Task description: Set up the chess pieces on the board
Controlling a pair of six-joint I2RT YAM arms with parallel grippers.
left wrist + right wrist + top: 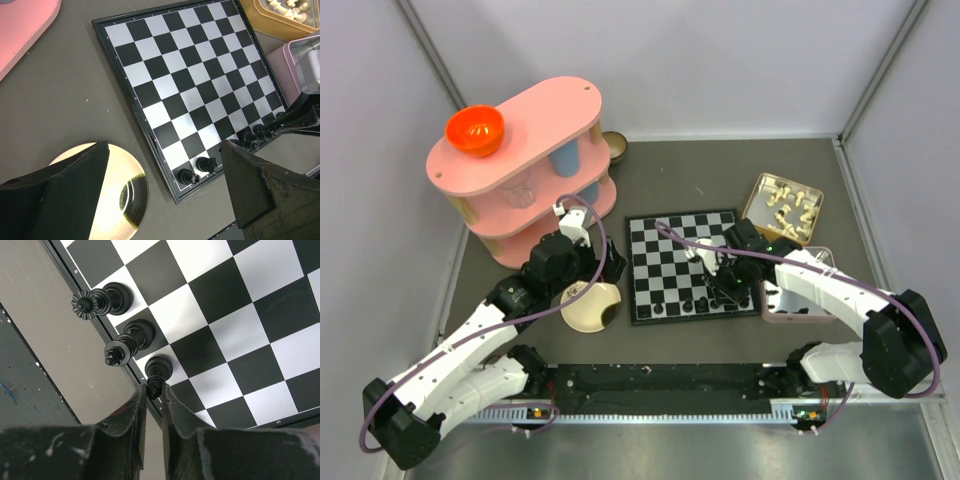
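A dark grey table (720,165) is carrying the board (682,262) at its middle, with black chess pieces (131,337) standing along the board's 6 o'clock edge. The right gripper (154,389) is reaching in from 4 o'clock, its jaws almost closed and pinching the head of one black piece (159,369) in that row. The left gripper (164,145) is hovering by the cream plate (582,322) at the board's 8 o'clock, jaws spread wide and holding nothing.
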